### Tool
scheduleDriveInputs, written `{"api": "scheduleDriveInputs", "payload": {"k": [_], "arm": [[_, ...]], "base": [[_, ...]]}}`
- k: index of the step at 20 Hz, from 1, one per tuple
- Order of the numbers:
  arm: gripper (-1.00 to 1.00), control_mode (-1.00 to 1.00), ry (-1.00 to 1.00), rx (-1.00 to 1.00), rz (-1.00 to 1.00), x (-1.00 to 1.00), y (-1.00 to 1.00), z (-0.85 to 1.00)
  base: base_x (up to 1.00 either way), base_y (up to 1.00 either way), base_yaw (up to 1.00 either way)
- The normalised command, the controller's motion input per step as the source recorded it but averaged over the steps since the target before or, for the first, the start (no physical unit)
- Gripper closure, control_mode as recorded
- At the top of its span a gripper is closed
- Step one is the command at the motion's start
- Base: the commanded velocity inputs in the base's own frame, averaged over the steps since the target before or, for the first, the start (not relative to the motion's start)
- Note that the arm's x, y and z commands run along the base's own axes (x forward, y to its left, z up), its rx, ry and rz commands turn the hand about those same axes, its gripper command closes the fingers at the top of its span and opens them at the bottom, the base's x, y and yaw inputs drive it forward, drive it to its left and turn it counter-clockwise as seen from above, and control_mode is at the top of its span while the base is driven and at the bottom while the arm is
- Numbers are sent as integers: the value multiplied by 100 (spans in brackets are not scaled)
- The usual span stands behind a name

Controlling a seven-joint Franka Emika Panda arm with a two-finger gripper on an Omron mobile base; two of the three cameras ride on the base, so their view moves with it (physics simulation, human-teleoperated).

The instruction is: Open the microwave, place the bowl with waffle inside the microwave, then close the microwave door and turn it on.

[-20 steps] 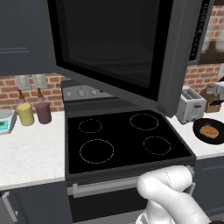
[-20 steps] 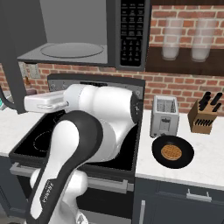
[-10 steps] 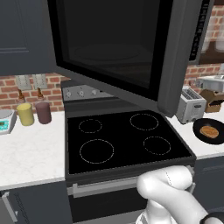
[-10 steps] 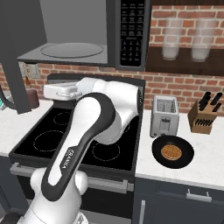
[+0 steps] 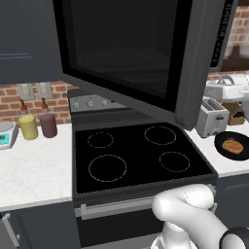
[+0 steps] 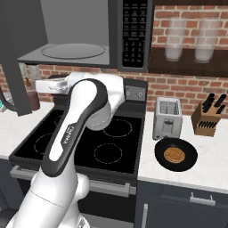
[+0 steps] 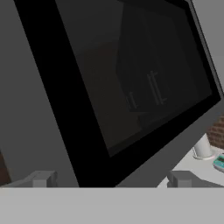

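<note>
1. While the door (image 5: 131, 53) stands swung wide open toward the stove, the microwave (image 6: 89, 33) shows its bare cavity and round glass plate (image 6: 73, 50) in the right base view, with the button column (image 6: 135, 31) at 3 o'clock of the cavity.
2. The tool (image 7: 111, 179) has its jaws spread wide with nothing between them; in the hand view its two tips (image 7: 41, 178) rise at the bottom edge, facing the door's black glass from close by.
3. In the left base view the hand end of the arm (image 5: 227, 88) reaches in from the right edge, beside the door's free edge and above the toaster (image 5: 212, 116).
4. The bowl (image 6: 176, 154) sits on the table (image 6: 209, 162) at 3 o'clock of the stove (image 6: 89, 142), just in front of the toaster, at its 6 o'clock.
5. The waffle (image 6: 174, 155) lies flat in the middle of the bowl.
6. A knife block (image 6: 208, 116) stands at 3 o'clock of the toaster, near the brick wall.
7. On the table at 9 o'clock of the stove, in the left base view, a yellow cup (image 5: 28, 127) and a maroon cup (image 5: 48, 125) stand side by side, with a small scale (image 5: 5, 133) at 9 o'clock of them.
8. The arm's elbow (image 6: 89, 104) hangs over the stove's rings.
</note>
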Motion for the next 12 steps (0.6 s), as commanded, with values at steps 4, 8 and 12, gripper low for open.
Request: {"api": "scheduleDriveInputs", "payload": {"k": [4,8,12], "arm": [[-100,-100,0,0,12,0,67,3],[-100,-100,0,0,10,0,56,9],[-100,-100,0,0,10,-16,44,18]], "base": [[0,0,0],[0,0,0],[0,0,0]]}}
